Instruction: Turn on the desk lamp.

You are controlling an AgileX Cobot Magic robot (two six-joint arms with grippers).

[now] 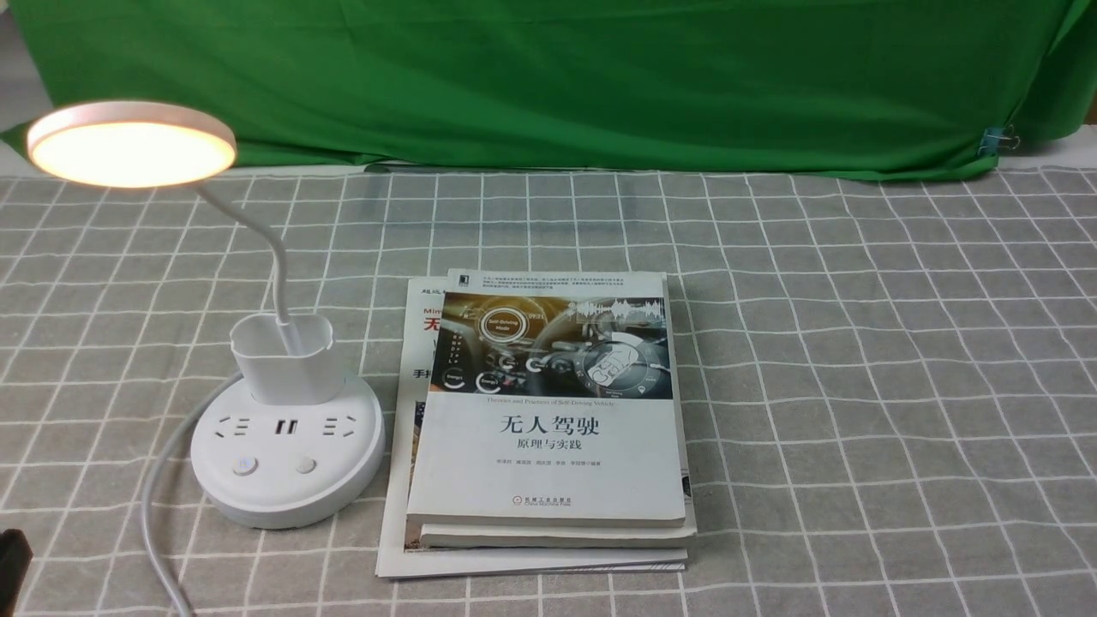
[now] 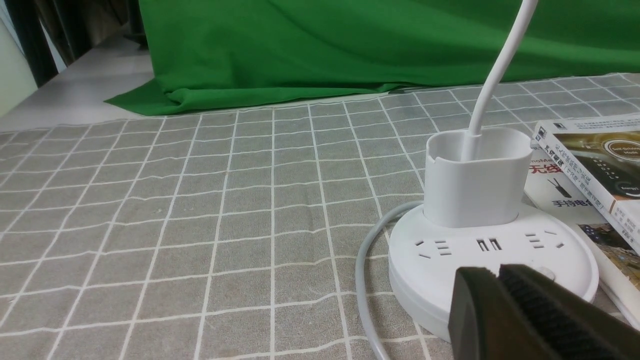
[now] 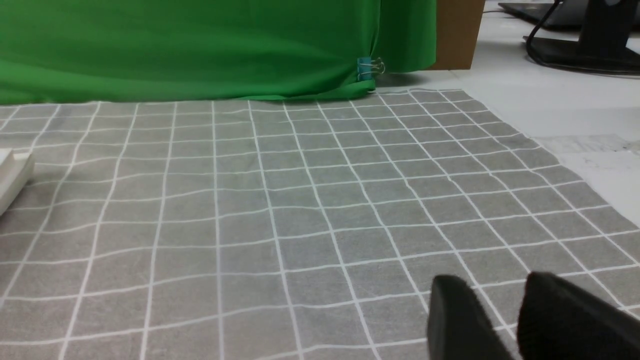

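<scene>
The white desk lamp stands at the left of the table. Its disc head [image 1: 130, 143] glows warm white. The thin neck [image 1: 276, 257] drops into a small cup [image 1: 285, 358] on the round base [image 1: 287, 467], which has sockets and two buttons [image 1: 245, 466]. In the left wrist view my left gripper [image 2: 497, 270] is shut and empty, its tips just in front of the base [image 2: 450, 260], covering part of its near side. A dark corner of it shows in the front view [image 1: 12, 557]. My right gripper [image 3: 492, 282] is open and empty above bare cloth, out of the front view.
A stack of books [image 1: 548, 420] lies right beside the lamp base. The lamp's grey cord [image 1: 158, 506] curves off the base towards the front left. A grey checked cloth [image 1: 857, 386] covers the table and a green cloth [image 1: 600, 77] hangs behind.
</scene>
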